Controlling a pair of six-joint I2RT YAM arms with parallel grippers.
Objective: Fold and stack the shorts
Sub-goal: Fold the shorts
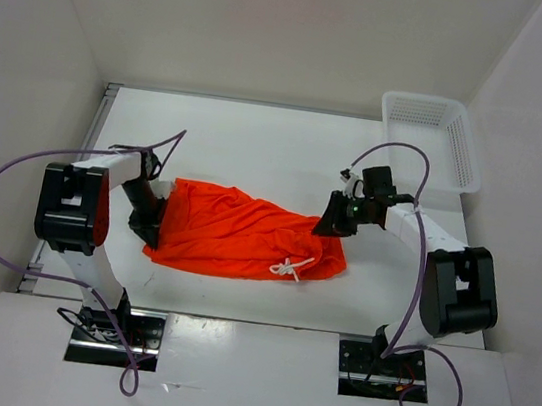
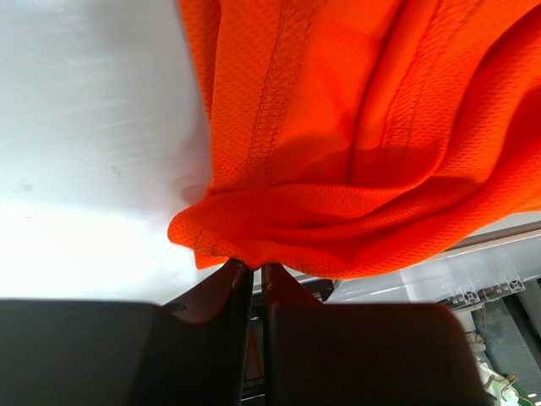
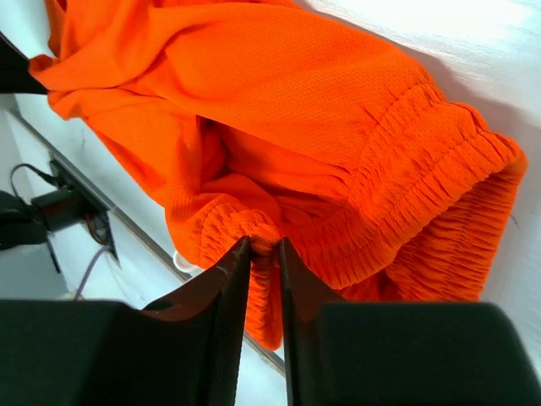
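Where shorts [image 1: 246, 235] lie on the white, walled-in table [image 1: 259, 146], left gripper [image 2: 252, 269] clamps their edge; right gripper [image 3: 263, 247] seemingly pinches the waistband [image 3: 406, 161]. Basket [image 1: 432, 135]: far-right corner.

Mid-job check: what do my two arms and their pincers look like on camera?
The left arm and right arm are white links with chunky black joint housings. A thin purple-grey cable loops off each. The left pincer and right pincer each have two dark, flat, tapering fingers. No markings are visible.
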